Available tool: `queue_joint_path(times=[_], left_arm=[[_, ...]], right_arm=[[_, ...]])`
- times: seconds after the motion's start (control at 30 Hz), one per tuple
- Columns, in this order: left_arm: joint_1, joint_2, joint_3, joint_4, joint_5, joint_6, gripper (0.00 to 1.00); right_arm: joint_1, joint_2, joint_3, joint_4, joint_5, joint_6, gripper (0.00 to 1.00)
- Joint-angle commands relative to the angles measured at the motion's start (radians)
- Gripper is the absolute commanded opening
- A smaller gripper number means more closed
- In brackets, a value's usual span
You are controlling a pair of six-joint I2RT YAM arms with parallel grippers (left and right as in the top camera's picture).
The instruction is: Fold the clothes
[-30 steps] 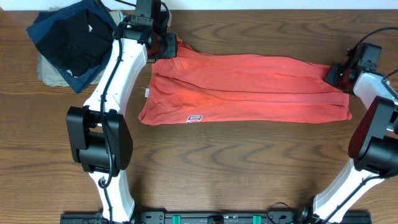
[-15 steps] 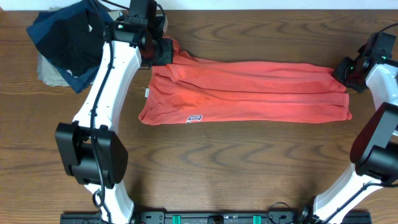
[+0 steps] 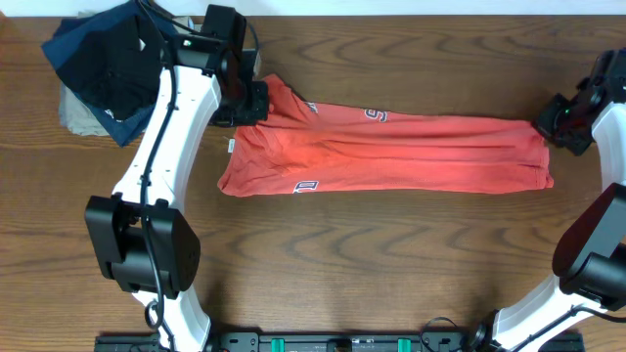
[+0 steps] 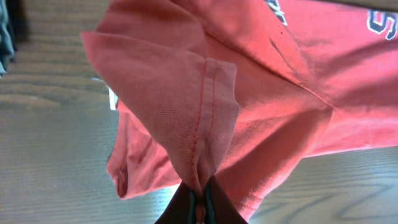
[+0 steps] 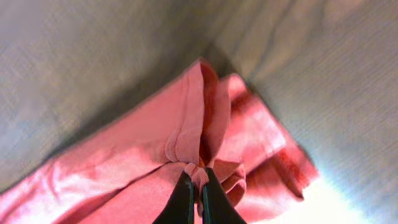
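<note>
Since a second ago the left gripper [image 3: 250, 102] has come nearer with the far left corner of the shirt [image 3: 391, 156], the right gripper [image 3: 554, 119] has shifted outward, and white lettering [image 3: 373, 115] now shows along the far edge. Overhead, the shirt lies stretched across the table [image 3: 342, 264] between the two grippers, with dark garments [image 3: 108, 59] at the far left corner. Left wrist: the jaws are pinched together on a stitched hem, and the cloth hangs from it above the wood. Right wrist: the jaws are clamped on a bunched fold of the shirt; the table behind is blurred.
</note>
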State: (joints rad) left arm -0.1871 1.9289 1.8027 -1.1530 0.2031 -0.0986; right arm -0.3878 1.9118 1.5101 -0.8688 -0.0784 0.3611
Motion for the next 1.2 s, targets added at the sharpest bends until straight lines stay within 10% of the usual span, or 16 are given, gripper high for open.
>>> queue_joint_path(times=[0.0, 0.23, 0.4, 0.57, 0.8, 1.17], left_arm=[[0.001, -0.004, -0.065, -0.005, -0.013, 0.016, 0.05], [0.001, -0.004, -0.257, 0.124, -0.013, 0.016, 0.07], [0.001, -0.004, -0.331, 0.14, -0.013, 0.016, 0.17], [0.002, -0.008, -0.329, 0.15, -0.064, 0.002, 0.23], [0.001, -0.014, -0.284, 0.209, -0.113, -0.043, 0.23], [-0.022, 0.006, -0.3, 0.423, -0.034, -0.082, 0.22]], right_arm=[[-0.013, -0.023, 0.019, -0.043, 0.011, 0.021, 0.01], [-0.013, -0.023, 0.019, -0.103, 0.011, 0.02, 0.07], [-0.008, -0.023, 0.019, -0.157, 0.011, 0.009, 0.67], [-0.008, -0.023, 0.019, -0.172, 0.01, 0.005, 0.86], [0.01, -0.023, 0.019, -0.153, -0.043, 0.004, 0.89], [0.137, -0.007, -0.019, -0.024, -0.037, -0.032, 0.32]])
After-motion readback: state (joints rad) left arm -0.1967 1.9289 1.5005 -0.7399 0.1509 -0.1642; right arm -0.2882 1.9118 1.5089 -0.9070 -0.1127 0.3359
